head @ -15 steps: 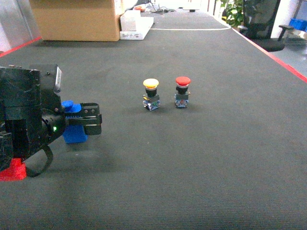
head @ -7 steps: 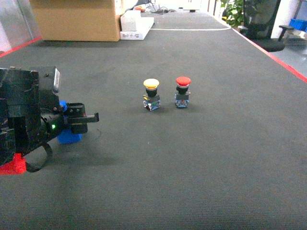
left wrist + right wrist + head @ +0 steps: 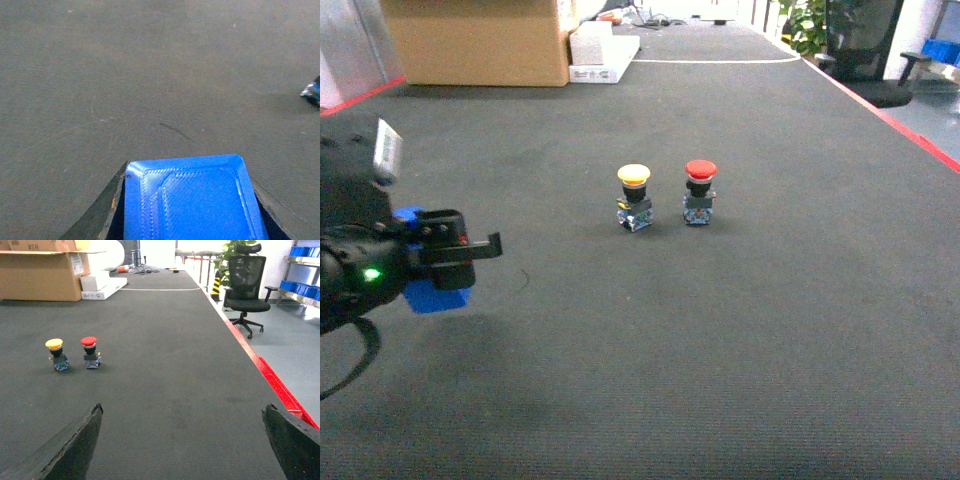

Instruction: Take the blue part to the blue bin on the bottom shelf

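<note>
The blue part is a blue plastic block with a ridged flat face, and it fills the space between the two dark jaws in the left wrist view. My left gripper is shut on it at the left edge of the head view, above the dark mat; blue shows above and below the fingers. My right gripper stands wide open over bare mat, with nothing between its fingers. Blue bins sit on a steel rack far off at the right; I cannot tell whether that is the bottom shelf.
A yellow-capped push button and a red-capped one stand side by side mid-mat. A cardboard box and white boxes lie at the back. A red strip edges the mat on the right; an office chair stands beyond.
My left gripper has moved left across the head view with the blue part held in it. The two push buttons have not moved.
</note>
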`<state>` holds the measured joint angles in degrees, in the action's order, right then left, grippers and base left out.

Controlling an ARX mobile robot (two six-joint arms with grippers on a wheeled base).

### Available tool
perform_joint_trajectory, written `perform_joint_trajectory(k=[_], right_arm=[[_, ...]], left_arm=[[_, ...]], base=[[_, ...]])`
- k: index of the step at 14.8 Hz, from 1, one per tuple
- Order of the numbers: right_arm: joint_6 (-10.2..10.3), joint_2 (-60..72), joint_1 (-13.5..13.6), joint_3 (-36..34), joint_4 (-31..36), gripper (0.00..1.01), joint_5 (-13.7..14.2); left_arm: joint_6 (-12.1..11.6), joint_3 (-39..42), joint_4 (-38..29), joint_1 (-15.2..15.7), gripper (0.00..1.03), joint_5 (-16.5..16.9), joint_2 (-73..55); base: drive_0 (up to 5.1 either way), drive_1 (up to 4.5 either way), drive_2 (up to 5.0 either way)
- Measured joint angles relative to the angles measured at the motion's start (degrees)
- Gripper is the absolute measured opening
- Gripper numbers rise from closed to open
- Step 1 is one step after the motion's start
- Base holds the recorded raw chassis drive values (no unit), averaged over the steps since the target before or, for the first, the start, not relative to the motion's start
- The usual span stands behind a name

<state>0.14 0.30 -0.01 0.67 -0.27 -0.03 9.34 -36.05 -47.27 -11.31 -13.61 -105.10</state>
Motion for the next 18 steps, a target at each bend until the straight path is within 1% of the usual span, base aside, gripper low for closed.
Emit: perform_joint_trajectory(k=[1,2,3,4,5,6,7,8,9,10,11,18], right_arm=[[0.0,0.0,0.0,0.0,0.0,0.98,0.0],[0.0,0.0,0.0,0.0,0.0,0.98,0.0],[0.0,0.0,0.0,0.0,0.0,0.98,0.0],[0.0,0.0,0.0,0.0,0.0,0.98,0.0],[0.0,0.0,0.0,0.0,0.0,0.98,0.0],[0.0,0.0,0.0,0.0,0.0,0.98,0.0],[0.0,0.0,0.0,0.0,0.0,0.98,0.0],[0.0,0.0,0.0,0.0,0.0,0.98,0.0],[0.0,0.0,0.0,0.0,0.0,0.98,0.0],[0.0,0.0,0.0,0.0,0.0,0.98,0.0],[0.0,0.0,0.0,0.0,0.0,0.98,0.0],[0.0,0.0,0.0,0.0,0.0,0.98,0.0]], left_arm=[[0.2,6.7,1.6,-1.6,0.45,-0.8,10.8],[-0.6,11.7,4.6,-3.5,0.45,-1.9,20.9],[-1.1,18.8,11.7,-6.5,0.45,-5.0,37.0],[-1.3,22.9,16.7,-7.5,0.45,-8.1,47.0],[-1.0,25.6,22.4,-8.3,0.45,-11.5,56.5],[-1.0,26.8,27.4,-8.8,0.45,-13.7,64.5],[-0.8,27.4,33.7,-9.1,0.45,-14.2,73.7],[-0.7,28.0,39.0,-8.5,0.45,-13.6,81.8],[-1.0,29.4,43.4,-7.2,0.45,-13.8,87.8],[-1.9,30.8,44.6,-6.5,0.45,-14.3,89.7],[-2.3,30.9,44.7,-6.6,0.45,-14.3,89.3],[-2.3,30.9,44.5,-6.7,0.45,-14.2,89.4]], base=[[0.0,0.0,0.0],[0.0,0.0,0.0],[0.0,0.0,0.0],[0.0,0.0,0.0],[0.0,0.0,0.0],[0.0,0.0,0.0],[0.0,0.0,0.0],[0.0,0.0,0.0],[0.0,0.0,0.0],[0.0,0.0,0.0],[0.0,0.0,0.0],[0.0,0.0,0.0]])
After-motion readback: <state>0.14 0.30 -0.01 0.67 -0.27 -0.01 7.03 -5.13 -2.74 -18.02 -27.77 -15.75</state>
